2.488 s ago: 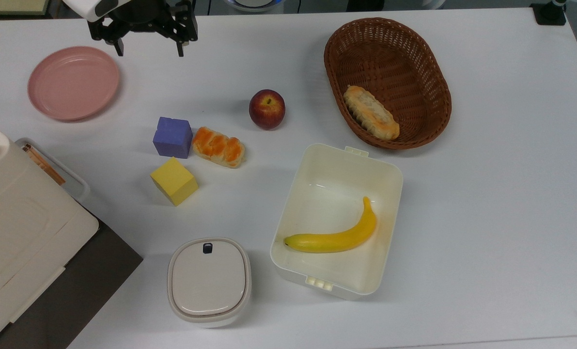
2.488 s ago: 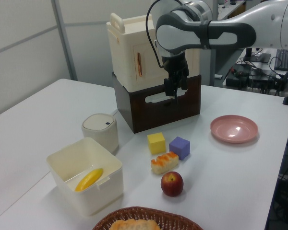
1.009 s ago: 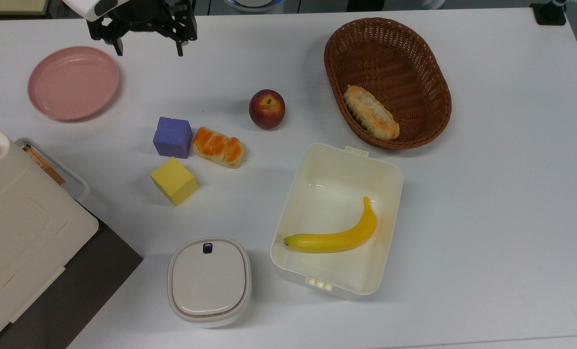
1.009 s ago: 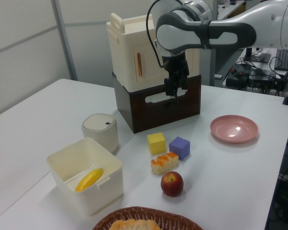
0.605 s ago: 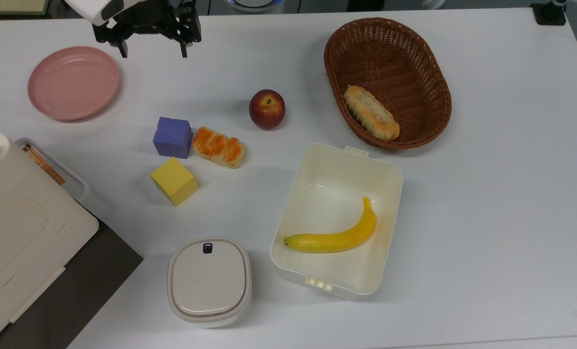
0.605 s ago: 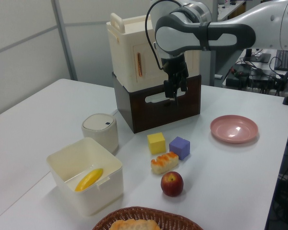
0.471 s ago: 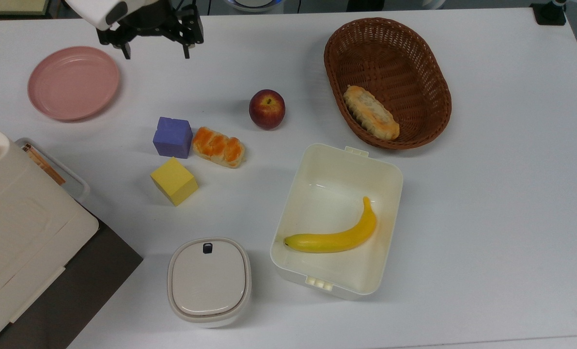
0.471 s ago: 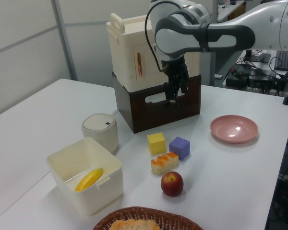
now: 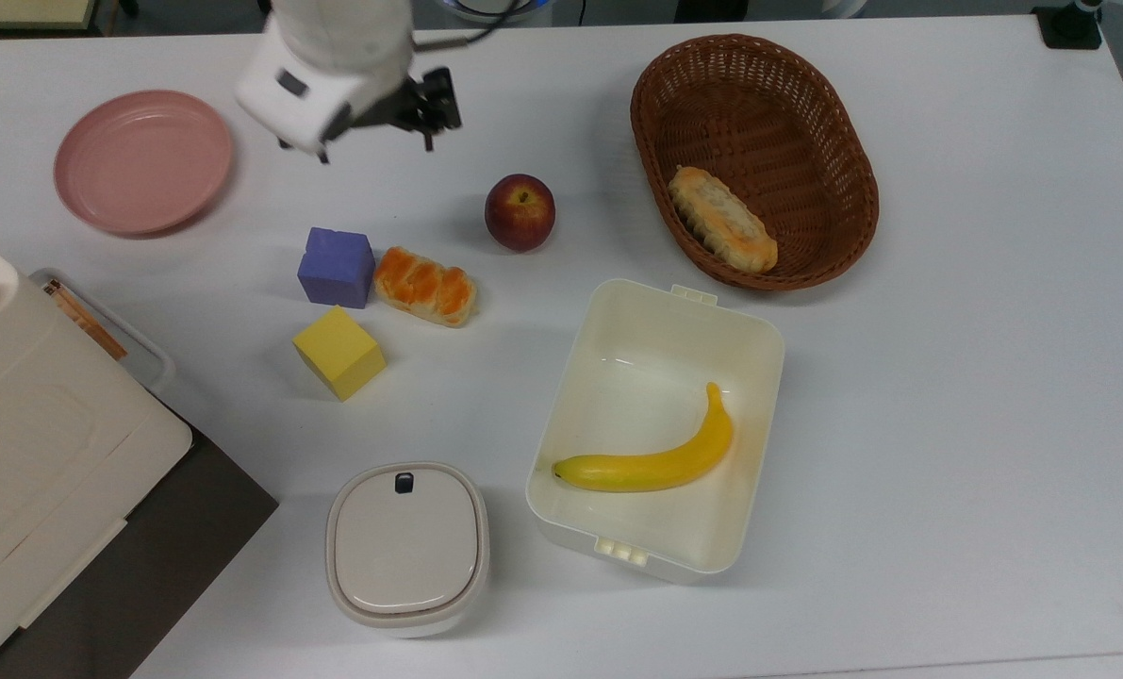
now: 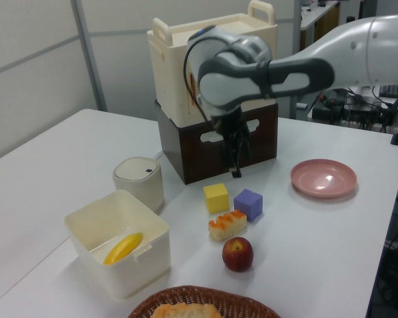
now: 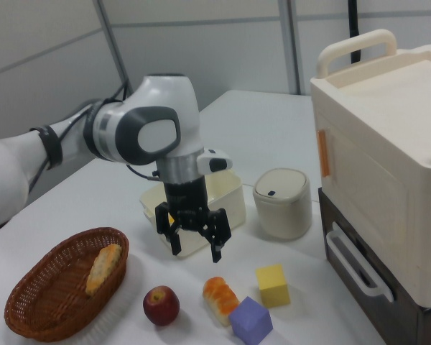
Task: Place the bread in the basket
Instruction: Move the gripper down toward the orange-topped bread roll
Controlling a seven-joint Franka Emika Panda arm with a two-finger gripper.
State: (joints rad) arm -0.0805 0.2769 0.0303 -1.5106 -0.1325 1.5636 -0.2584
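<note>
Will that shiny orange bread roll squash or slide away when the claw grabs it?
The bread looks plump with soft cream sides, so it may dent a little. Its glossy top could be slippery. It lies flat and long on the table, so it probably won't roll far.

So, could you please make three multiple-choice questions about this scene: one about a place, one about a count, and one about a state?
1. Where does the banana lie?
A. on the pink plate
B. in the cream box
C. in the basket

2. How many foam cubes stand on the table?
A. two
B. three
C. four

3. What state is the gripper in?
A. shut on the apple
B. shut on the bread
C. open and empty

Answers:
1 B: the banana lies on the floor of the cream box.
2 A: one purple cube and one yellow cube.
3 C: the gripper hangs above the table with fingers spread, and the bread lies untouched beside the purple cube.
</note>
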